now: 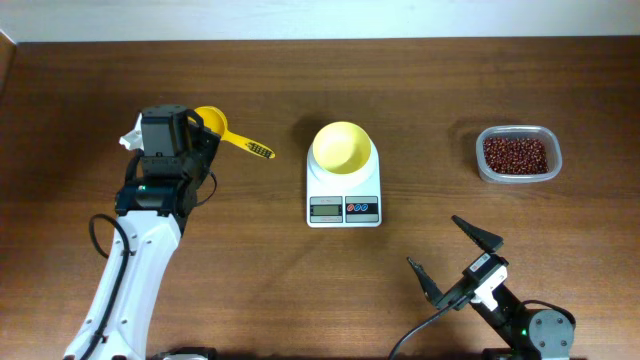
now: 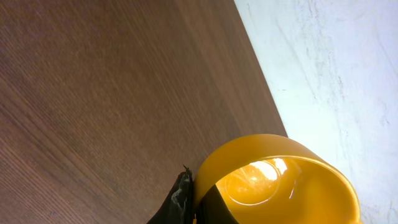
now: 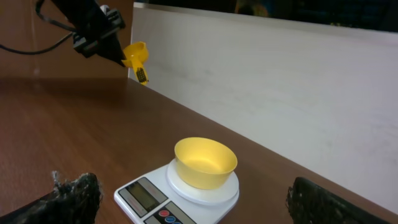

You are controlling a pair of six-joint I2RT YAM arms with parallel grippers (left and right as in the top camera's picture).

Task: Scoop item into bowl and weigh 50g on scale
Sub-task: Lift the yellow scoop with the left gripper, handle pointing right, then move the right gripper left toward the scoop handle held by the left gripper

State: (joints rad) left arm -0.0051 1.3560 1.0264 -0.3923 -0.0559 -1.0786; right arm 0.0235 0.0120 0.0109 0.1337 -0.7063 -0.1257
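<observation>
— Nearest, at the near right edge: right gripper [image 1: 431, 239], fingers spread wide, gripping nothing.
— And over on the left?
— Farther back, left gripper [image 1: 203, 135] clamped on a small yellow scoop [image 1: 213, 123], handle poking right, held clear of the surface [image 1: 250, 290].
— Surface itself?
— Dark brown wood grain, matte, filling almost the whole overhead view. Bounded along the far edge by a plain pale panel [image 3: 280, 81]. From the left wrist view, a whitish marbled expanse [image 2: 336, 74] beyond the wood's edge.
— Whereabouts of the task's things?
— Centre: white scale [image 1: 343, 190] carrying the pale-yellow bowl [image 1: 342, 147] on its platform, bowl upright and empty. Far right, well apart from the scale: red-brown beans [image 1: 516, 155] heaped in a clear tub [image 1: 481, 160].
— Any writing to read?
— Grey display [image 1: 326, 208] beside red and blue buttons [image 1: 362, 209] on the scale's near edge; digits and markings too small to make out. Small green light [image 1: 141, 186] glowing on the left arm [image 1: 135, 270].
</observation>
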